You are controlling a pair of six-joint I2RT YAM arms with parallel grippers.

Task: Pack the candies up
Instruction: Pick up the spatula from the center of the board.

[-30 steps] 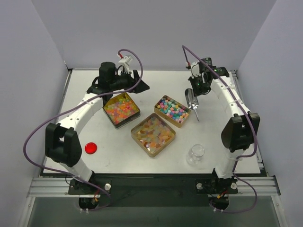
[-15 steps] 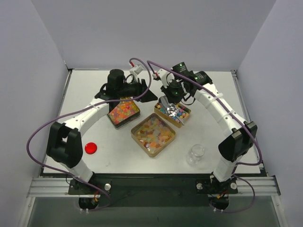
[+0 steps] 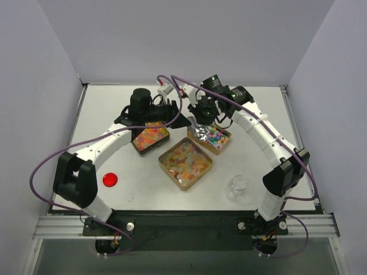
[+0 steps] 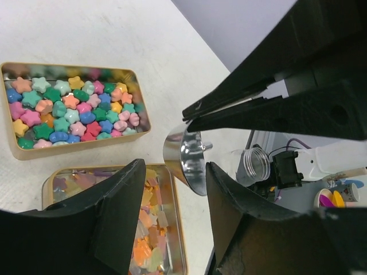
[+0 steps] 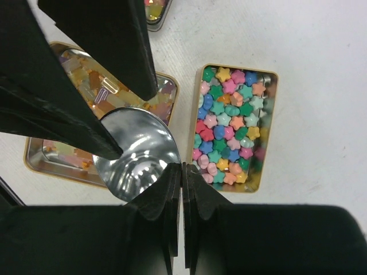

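1. Candies (image 5: 229,120), pastel star-shaped sweets, fill rectangular gold tin (image 5: 270,132) on white table (image 5: 321,86).
2. Right gripper (image 5: 182,172) jaws clenched on shiny metal scoop (image 5: 137,154) (bowl empty).
3. Left gripper (image 4: 172,166) jaws parted beside scoop's bowl.

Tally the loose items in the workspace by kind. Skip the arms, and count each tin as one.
candy tins: 3
metal scoop: 1
glass jar: 1
red lid: 1
Total: 6
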